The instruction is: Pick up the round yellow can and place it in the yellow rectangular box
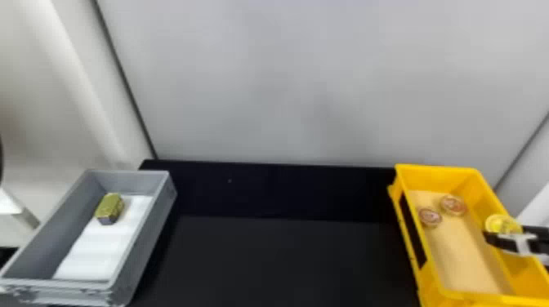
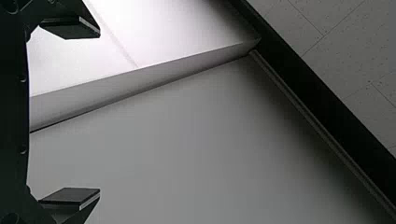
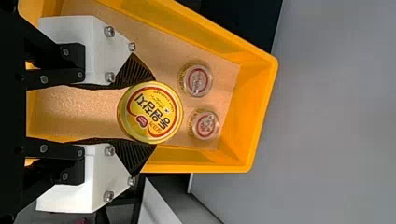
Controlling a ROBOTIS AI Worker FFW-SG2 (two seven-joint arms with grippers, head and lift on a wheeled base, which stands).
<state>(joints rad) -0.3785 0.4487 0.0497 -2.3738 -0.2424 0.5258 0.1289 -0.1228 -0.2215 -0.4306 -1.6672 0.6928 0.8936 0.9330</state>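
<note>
Two fingers of your right gripper [image 1: 505,239] are clamped on opposite sides of the round yellow can [image 3: 150,112], and you have it over the yellow rectangular box [image 1: 433,178]. Inside that box, two small round containers [image 1: 452,205] sit near each other on the liner. Your left gripper [image 2: 99,112] is open and empty, its fingers wide apart, facing a pale wall [image 2: 196,154].

Grey panels [image 1: 306,81], a black table [image 1: 286,261] and a tiled ceiling [image 2: 336,42] suggest a lab.
</note>
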